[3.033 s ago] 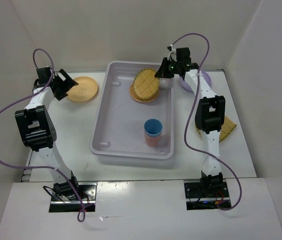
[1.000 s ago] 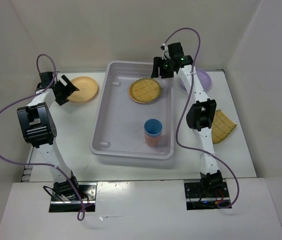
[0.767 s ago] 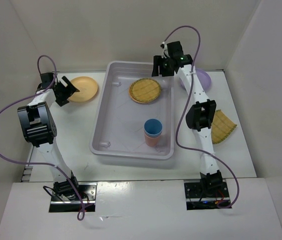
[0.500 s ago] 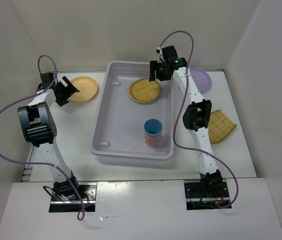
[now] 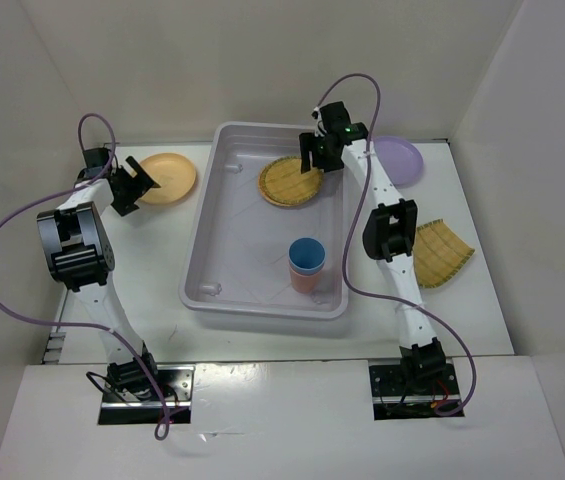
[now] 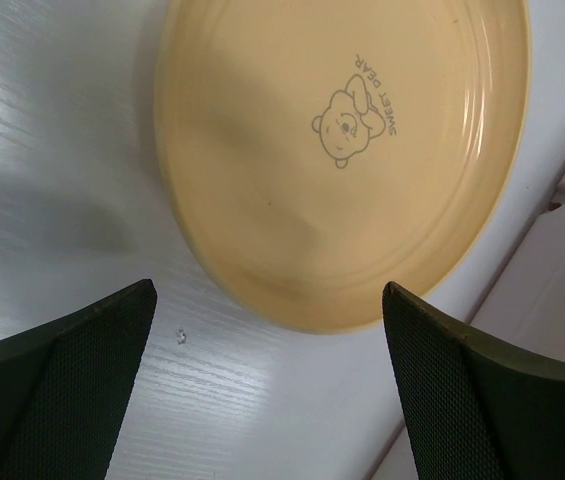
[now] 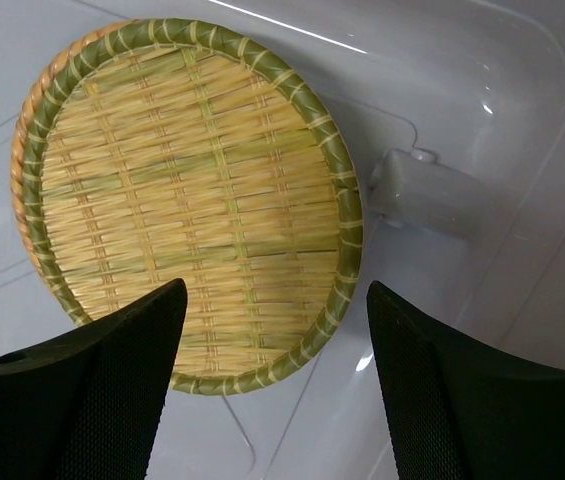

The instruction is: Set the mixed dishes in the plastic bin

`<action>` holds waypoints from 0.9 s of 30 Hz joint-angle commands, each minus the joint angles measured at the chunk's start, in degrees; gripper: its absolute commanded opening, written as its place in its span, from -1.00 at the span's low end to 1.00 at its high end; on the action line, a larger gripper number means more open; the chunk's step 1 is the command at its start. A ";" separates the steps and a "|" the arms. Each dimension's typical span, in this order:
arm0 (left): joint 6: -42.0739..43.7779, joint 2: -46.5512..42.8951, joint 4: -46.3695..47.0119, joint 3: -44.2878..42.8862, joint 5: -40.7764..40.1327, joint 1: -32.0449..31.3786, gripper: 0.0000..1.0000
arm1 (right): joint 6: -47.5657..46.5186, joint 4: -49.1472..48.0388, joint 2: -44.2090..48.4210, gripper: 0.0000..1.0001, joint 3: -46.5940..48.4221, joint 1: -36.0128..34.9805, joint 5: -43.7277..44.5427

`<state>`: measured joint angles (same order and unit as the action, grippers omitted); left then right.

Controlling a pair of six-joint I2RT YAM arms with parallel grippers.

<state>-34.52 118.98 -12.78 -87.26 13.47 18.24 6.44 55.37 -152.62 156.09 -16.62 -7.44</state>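
Observation:
The plastic bin (image 5: pixel 200 240) stands mid-table. At its far end a round yellow woven plate (image 5: pixel 290 180) (image 7: pixel 187 200) lies flat on an orange-tan plate whose rim (image 7: pixel 22 130) peeks out. My right gripper (image 5: pixel 314 155) (image 7: pixel 272 390) hovers just above the woven plate's edge, open and holding nothing. A blue cup (image 5: pixel 306 254) sits nested in a salmon-pink cup (image 5: pixel 303 282) near the bin's front. Another orange-tan plate (image 5: pixel 167 177) (image 6: pixel 342 150) lies on the table left of the bin. My left gripper (image 5: pixel 134 182) (image 6: pixel 267 390) is open just short of its near rim.
A lavender plate (image 5: pixel 397 158) lies at the back right of the table. A yellow woven plate (image 5: pixel 440 252) lies right of the right arm. White walls enclose the table on three sides. The bin wall (image 6: pixel 562 300) shows beside the orange-tan plate.
The woven plate, held tilted three seconds ago, now lies flat in the bin. My right gripper has let go, widened and moved down. The left gripper has moved down.

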 commanded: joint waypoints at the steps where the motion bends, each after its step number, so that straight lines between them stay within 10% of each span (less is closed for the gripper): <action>1: -0.54 0.82 2.14 -1.25 -2.48 -0.30 1.00 | -0.72 0.61 -1.63 0.56 3.34 -0.60 0.85; 27: -4.76 5.03 5.48 -2.65 -10.75 -2.42 0.56 | -0.20 1.75 1.61 0.63 4.92 -3.59 6.90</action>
<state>-38.15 122.19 -8.84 -87.61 4.08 16.19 6.31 55.68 -156.44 157.32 -19.62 -4.97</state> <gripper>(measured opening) 0.806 0.812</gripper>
